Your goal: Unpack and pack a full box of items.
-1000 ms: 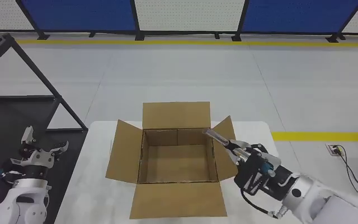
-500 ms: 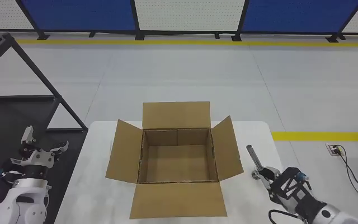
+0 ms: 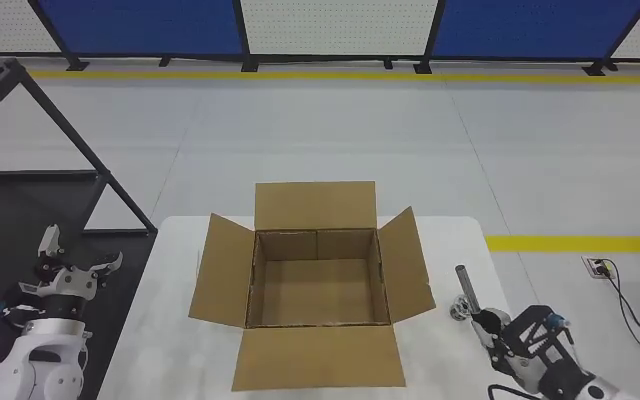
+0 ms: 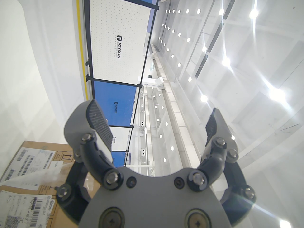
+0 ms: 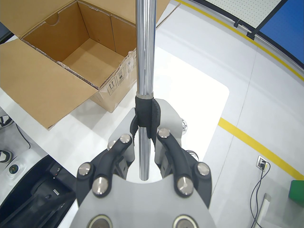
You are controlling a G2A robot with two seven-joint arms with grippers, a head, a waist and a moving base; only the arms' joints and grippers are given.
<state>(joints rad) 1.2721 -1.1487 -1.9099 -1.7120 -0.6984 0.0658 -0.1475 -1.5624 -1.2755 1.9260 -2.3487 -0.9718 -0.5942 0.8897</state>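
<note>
From above, the right claw grips a chrome metal rod that juts past its tips, with the open cardboard box near it on the white table; the left claw sits well apart, beyond the box's other side. The left wrist view has the left claw spread wide and released, a labelled cardboard panel beside one finger. The right wrist view has the right claw clenched on the rod, the box ahead and off to one side.
</note>
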